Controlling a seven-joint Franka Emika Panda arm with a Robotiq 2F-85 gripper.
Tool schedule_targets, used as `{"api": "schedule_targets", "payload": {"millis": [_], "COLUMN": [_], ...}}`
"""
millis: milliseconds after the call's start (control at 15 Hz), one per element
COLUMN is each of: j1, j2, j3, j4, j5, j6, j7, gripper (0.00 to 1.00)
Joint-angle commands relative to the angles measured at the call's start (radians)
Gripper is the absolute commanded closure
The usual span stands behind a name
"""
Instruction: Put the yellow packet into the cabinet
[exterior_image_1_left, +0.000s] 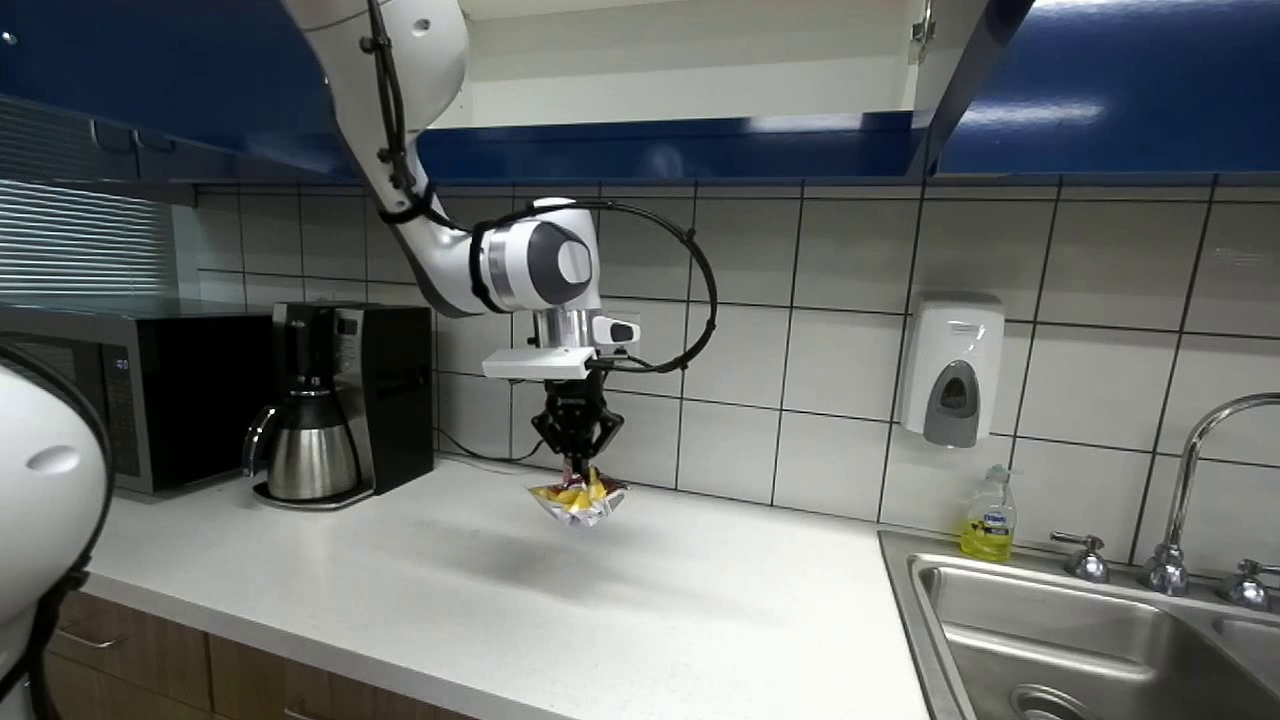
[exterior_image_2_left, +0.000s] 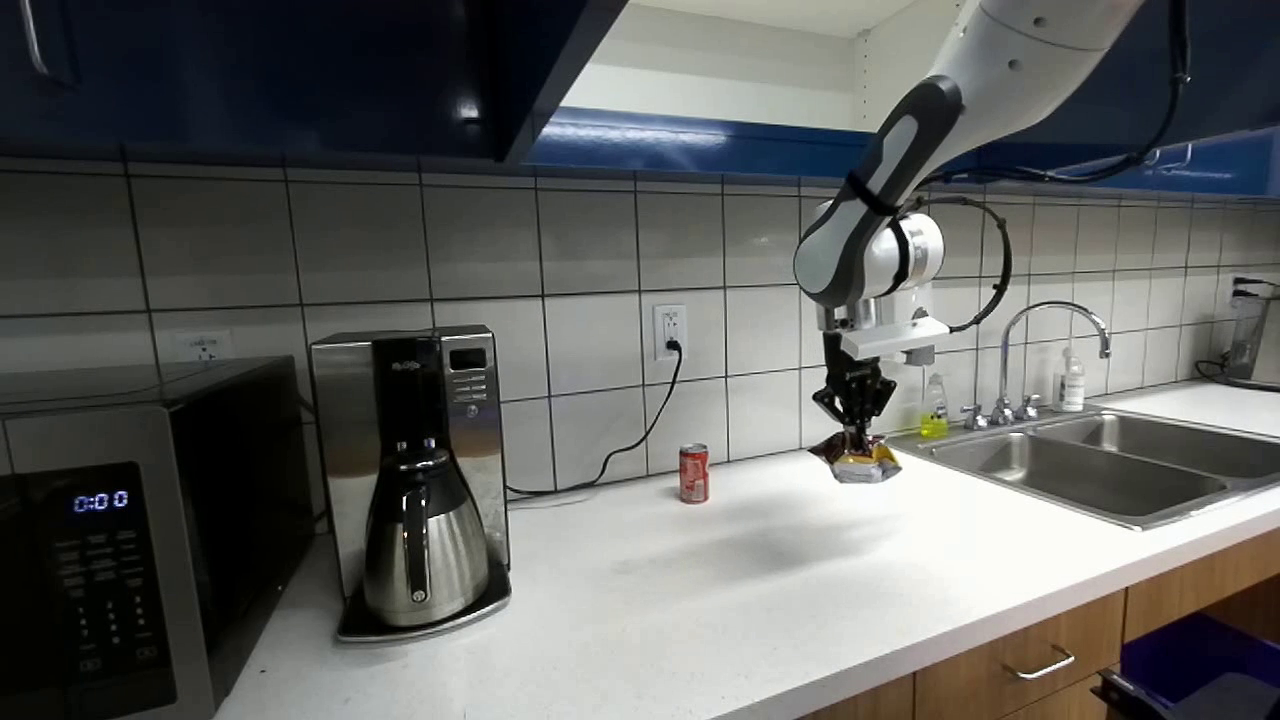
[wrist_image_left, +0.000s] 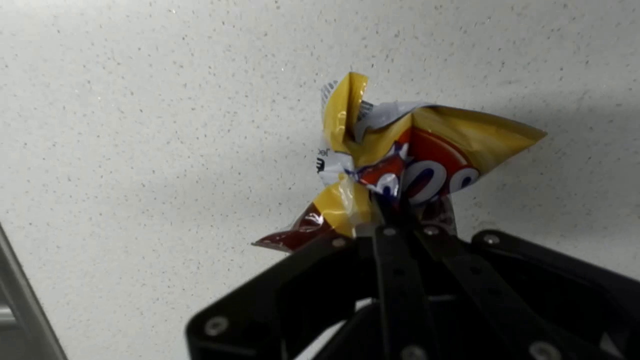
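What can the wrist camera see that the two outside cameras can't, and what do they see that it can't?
Only the wrist view clearly shows the white letters on the yellow packet, and that the counter is speckled.

Only the exterior views, both of them, show the open cabinet, the microwave and the coffee maker.

All of them show the tool gripping the yellow packet, and part of the counter.
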Motion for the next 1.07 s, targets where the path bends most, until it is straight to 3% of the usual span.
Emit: {"api": "schedule_targets", "payload": {"millis": [0,267,467,1000], "j1": [-0.008,-0.009,-0.005,0.027], "j2": [-0.193,-0.356,-0.469,-0.69], "j3": [0.03,0.064,0.097,0.188], "j4": [-0.156,-0.259,-0.273,-0.147], "j5": [-0.032,-0.026,-0.02,-0.012], "j6": [-0.053,-0.144,-0.231,-0.424], "j7": [0.002,0.002,0.005,0.008], "gripper": [1.0,1.0,1.0,1.0]}}
